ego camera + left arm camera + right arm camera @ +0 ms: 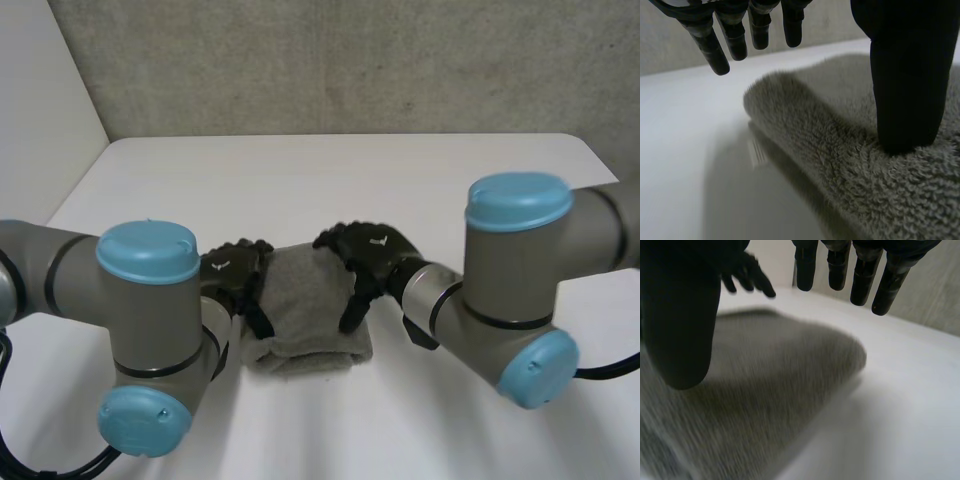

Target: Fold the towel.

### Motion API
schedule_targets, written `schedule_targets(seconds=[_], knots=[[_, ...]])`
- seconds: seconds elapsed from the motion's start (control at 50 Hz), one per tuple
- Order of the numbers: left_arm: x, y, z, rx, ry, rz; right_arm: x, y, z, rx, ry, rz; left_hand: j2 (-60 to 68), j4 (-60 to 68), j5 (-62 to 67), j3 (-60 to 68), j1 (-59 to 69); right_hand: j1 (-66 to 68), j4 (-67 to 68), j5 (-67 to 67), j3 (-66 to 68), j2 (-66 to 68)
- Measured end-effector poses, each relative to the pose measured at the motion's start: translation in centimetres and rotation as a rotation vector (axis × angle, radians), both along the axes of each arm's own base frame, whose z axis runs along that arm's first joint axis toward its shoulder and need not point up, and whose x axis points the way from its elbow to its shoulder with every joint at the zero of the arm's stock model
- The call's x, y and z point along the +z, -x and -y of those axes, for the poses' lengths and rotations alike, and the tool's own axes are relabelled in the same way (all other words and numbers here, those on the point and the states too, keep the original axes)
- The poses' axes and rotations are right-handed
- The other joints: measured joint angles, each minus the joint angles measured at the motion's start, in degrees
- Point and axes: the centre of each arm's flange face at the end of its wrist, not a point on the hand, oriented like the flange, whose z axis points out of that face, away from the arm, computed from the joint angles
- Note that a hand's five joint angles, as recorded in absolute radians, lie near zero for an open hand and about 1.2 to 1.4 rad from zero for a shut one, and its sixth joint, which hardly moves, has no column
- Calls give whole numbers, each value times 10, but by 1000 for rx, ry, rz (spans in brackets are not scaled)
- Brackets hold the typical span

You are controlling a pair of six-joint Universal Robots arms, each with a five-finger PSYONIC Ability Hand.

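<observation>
Observed: the grey towel [305, 310] lies on the white table [330, 170], at the near middle, between the two arms. It is already doubled into a compact thick pad, with a rounded fold along its near edge.

Left hand [235, 272]: placed at the towel's left edge. In its wrist view the thumb [905, 90] stands down on the pile, while the fingers [732, 40] hang straight and spread over bare table beyond the edge. Nothing is pinched, so the hand is open and merely pressing.

Right hand [372, 252]: placed at the towel's right edge, mirroring the other. Its fingers [865, 280] are straight and clear of the cloth, and the thumb [680, 325] sits low over the top layer. Whether it rests on the pile or is just above it cannot be told. This hand is open too and grips nothing.

Assessment: the symmetrical placement, one hand at each side, suits flattening or steadying a folded bundle rather than lifting it. The thumbs are set on top, probably to keep the upper layer from springing back. The fold appears largely done. Any further fold would call for a fresh grasp of an edge.

Risk: thick pile may unroll once pressure is removed.
</observation>
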Motion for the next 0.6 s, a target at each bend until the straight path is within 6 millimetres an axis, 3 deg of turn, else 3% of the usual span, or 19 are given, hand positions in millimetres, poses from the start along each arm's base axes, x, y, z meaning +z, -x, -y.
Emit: schedule_targets(seconds=[0.06,0.16,0.22,0.32,0.36,0.4,0.42,0.54,0.58,0.6], knots=[[-10,-1,0,-7,-14,37,-22,-4,3,32,30,-85,0,0,0,0,0,0,0,0,0,0],[-11,-4,-2,-19,-5,78,-37,-7,8,54,85,-167,0,0,0,0,0,0,0,0,0,0],[-4,-4,-2,-24,17,81,-35,-8,11,49,119,-186,0,0,0,0,0,0,0,0,0,0],[22,-4,-2,-26,80,50,-7,-7,15,21,191,-163,0,0,0,0,0,0,0,-1,0,0],[53,-3,0,-24,154,-2,24,-3,16,-18,246,-118,0,0,0,0,0,0,0,-1,0,0],[68,-3,0,-21,188,-27,52,3,18,-65,292,-73,0,0,0,0,0,0,0,-1,0,0],[87,-4,1,-17,231,-59,75,11,19,-112,327,-35,0,0,0,0,0,0,0,-1,0,0],[151,-20,6,34,333,-132,148,50,26,-305,449,81,0,0,0,0,0,0,0,-1,0,0],[178,-36,10,79,348,-144,173,69,27,-383,493,108,0,0,0,0,0,0,0,-1,0,0],[182,-39,10,86,347,-145,179,74,27,-403,502,112,0,0,0,0,0,0,0,-1,0,0]])
